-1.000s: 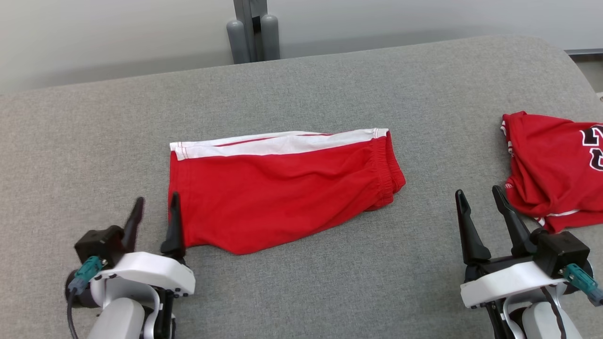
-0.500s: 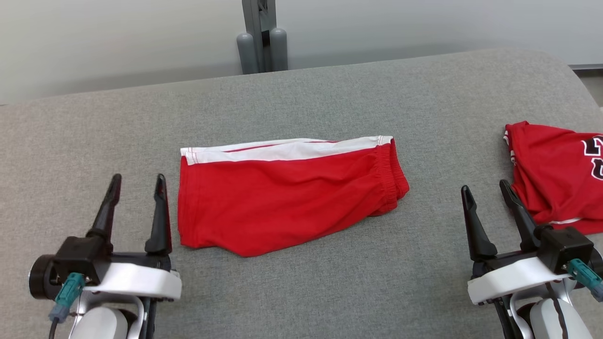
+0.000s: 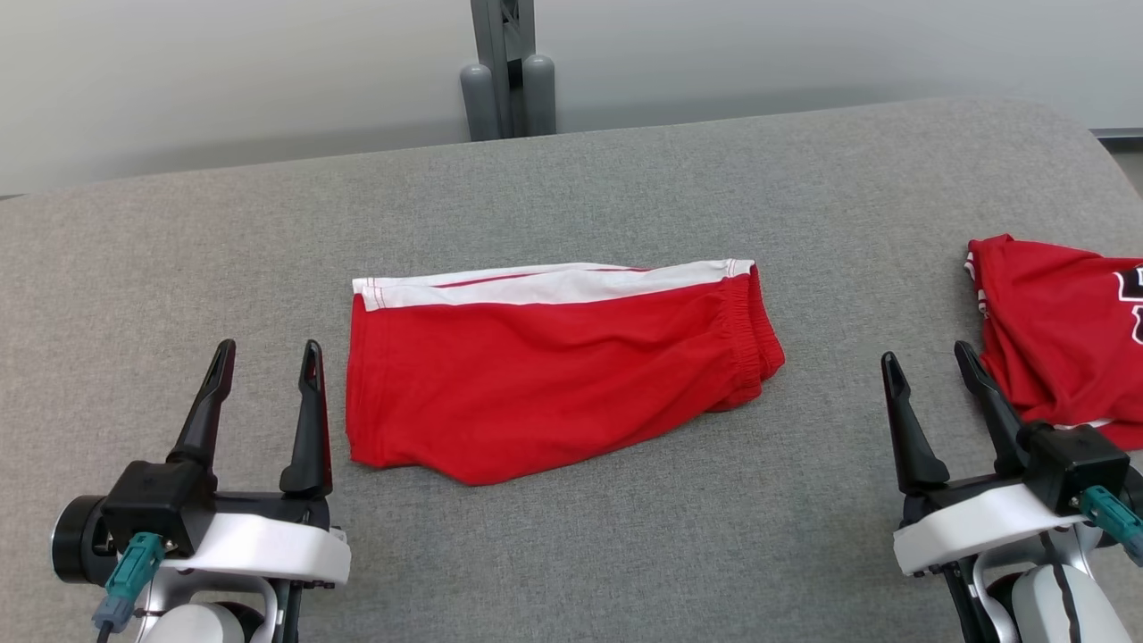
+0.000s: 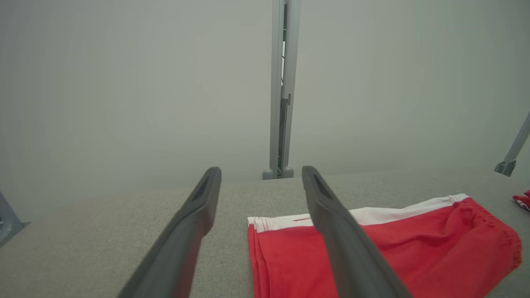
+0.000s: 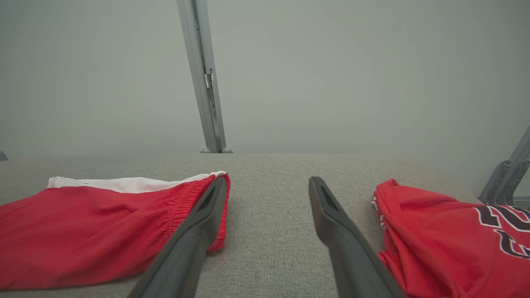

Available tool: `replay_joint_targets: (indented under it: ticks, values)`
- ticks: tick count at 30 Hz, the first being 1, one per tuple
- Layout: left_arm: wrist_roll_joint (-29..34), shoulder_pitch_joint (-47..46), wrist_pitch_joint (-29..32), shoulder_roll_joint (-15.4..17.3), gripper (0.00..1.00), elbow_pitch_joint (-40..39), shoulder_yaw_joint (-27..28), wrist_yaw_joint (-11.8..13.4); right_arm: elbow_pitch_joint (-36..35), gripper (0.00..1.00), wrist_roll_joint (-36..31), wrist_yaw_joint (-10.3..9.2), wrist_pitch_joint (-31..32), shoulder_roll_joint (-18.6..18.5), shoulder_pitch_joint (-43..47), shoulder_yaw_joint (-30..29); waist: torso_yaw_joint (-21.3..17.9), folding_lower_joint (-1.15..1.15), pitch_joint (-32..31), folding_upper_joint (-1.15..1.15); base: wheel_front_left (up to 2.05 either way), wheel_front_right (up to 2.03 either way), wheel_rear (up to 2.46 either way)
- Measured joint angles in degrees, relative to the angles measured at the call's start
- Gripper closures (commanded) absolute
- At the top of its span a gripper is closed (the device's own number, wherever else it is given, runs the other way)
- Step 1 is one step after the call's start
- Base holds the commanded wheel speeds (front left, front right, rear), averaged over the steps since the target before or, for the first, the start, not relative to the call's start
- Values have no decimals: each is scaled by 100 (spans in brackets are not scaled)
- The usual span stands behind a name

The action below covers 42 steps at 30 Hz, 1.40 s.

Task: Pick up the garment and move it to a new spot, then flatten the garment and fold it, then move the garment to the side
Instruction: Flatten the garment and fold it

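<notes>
Left end effector (image 3: 268, 348): 2 fingers apart, empty, just beside the red shorts (image 3: 554, 366) at the hem, too high to grip there.
Right end effector (image 3: 925, 354): fingers apart, empty, between red shorts and red jersey (image 3: 1054, 330).
Task garment: red shorts folded flat mid-way across the counter (image 3: 625, 179); judged ready for moving aside.
Surroundings: red jersey crumpled at the right edge.

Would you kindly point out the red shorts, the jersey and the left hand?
red shorts (image 3: 554, 375), head view, mid red panel
jersey (image 3: 1054, 339), head view, plain red area
left hand (image 3: 269, 348), head view, midway between fingertips
</notes>
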Motion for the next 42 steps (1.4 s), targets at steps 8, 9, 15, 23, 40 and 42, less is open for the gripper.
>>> replay_joint_targets:
  ticks: [8,9,15,23,40,42]
  values:
    - [21,-4,52,1,0,-85,-65,33,283,0,71,0,68,-33,-313,289,114,0,86,0,0,0,0]
    - [21,-10,52,-11,0,-91,-81,33,392,0,120,0,76,-31,-396,388,139,0,108,0,0,0,0]
    - [-15,-127,52,-116,0,-65,-194,4,1362,0,385,0,142,-7,-939,1033,347,0,266,0,0,0,0]
    - [-31,-299,-9,-146,0,127,-259,-37,2753,0,539,0,-68,16,-1645,811,638,0,476,0,0,0,0]
    - [-79,-526,-83,-170,0,422,-390,-136,3947,100,2450,-8,55,30,-2325,2072,659,0,588,0,0,0,0]
    - [-80,-548,-98,-155,0,439,-388,-136,4013,100,2538,-8,-55,58,-2349,2159,627,0,582,0,0,0,0]
